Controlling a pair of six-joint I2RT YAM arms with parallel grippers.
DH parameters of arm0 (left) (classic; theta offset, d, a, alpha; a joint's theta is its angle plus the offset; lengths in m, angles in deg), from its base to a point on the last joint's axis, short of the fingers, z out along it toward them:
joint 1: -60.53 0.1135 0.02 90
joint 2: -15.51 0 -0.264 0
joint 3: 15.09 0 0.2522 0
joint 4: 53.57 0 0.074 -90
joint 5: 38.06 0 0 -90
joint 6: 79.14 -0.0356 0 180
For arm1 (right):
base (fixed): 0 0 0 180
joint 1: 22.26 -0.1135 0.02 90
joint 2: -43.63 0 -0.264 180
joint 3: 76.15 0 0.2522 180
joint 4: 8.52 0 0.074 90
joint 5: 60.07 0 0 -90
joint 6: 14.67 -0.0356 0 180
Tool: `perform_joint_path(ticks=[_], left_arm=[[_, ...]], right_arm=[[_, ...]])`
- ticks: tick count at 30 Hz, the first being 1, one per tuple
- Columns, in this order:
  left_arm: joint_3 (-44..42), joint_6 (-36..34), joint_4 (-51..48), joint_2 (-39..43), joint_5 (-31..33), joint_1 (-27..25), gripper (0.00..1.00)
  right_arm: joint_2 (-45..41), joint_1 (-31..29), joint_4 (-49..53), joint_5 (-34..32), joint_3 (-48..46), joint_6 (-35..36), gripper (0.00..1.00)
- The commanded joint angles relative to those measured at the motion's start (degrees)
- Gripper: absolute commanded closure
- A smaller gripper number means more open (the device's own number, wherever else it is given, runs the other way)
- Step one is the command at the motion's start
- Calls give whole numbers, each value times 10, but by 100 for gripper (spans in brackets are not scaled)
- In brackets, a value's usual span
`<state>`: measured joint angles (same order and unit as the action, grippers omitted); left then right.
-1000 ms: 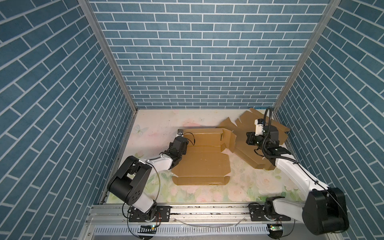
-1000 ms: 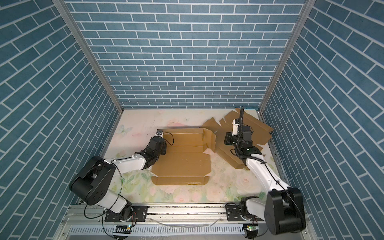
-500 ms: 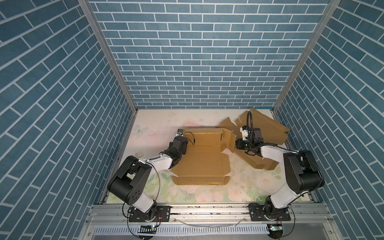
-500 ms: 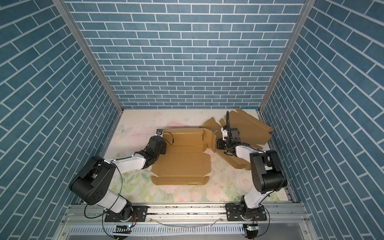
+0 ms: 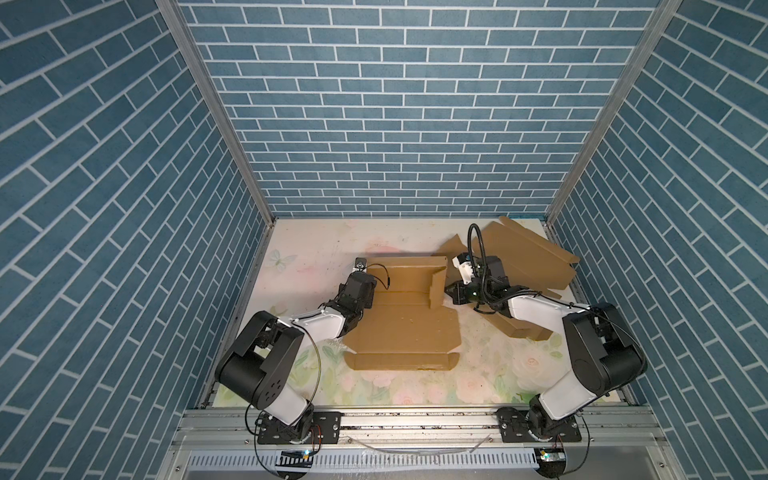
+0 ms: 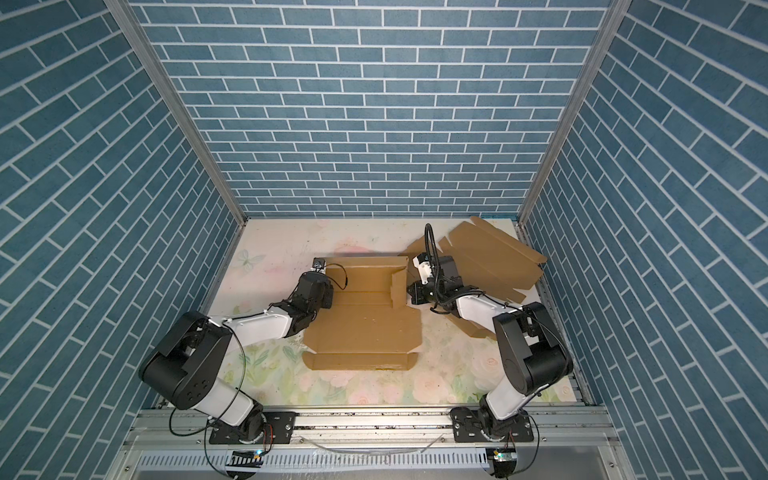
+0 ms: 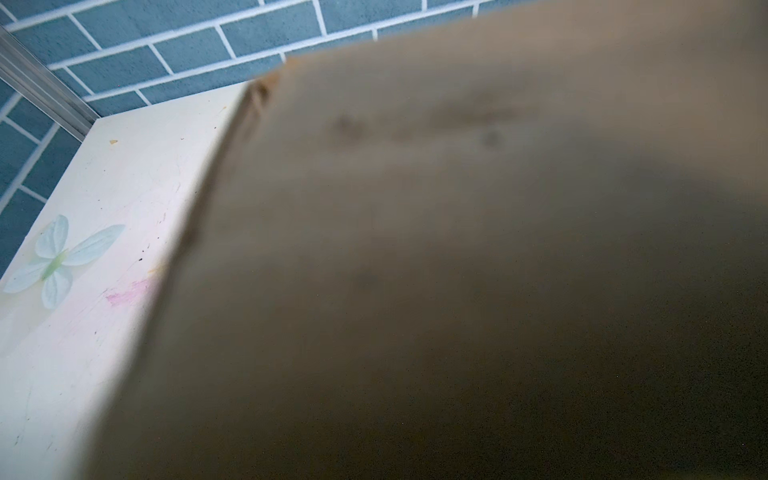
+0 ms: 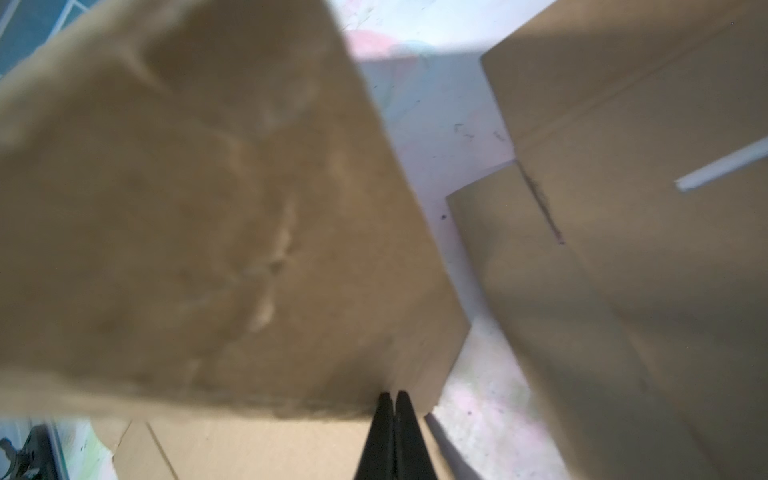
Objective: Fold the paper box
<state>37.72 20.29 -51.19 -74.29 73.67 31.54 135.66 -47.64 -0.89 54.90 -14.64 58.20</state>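
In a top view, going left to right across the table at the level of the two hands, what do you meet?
Left hand → paper box, partly folded → right hand → flat cardboard sheets by the right wall.

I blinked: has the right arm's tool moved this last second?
Yes: in both top views the right tool moved left, from the spare cardboard to the paper box.

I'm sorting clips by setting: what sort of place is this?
Probably a staged robot test cell: brick-print wall panels on aluminium posts, a floral-print tabletop, and a left arm and right arm bolted to a front rail.
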Motion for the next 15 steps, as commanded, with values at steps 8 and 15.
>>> perform_joint_path(ticks=[8, 15], left_arm=[[-2, -14, -39, -10, -7, 2, 100], [-2, -14, -39, -11, -9, 3, 100]], right_arm=[[-46, -19, -12, -25, -31, -12, 91], [-83, -19, 35, -30, -55, 63, 76]])
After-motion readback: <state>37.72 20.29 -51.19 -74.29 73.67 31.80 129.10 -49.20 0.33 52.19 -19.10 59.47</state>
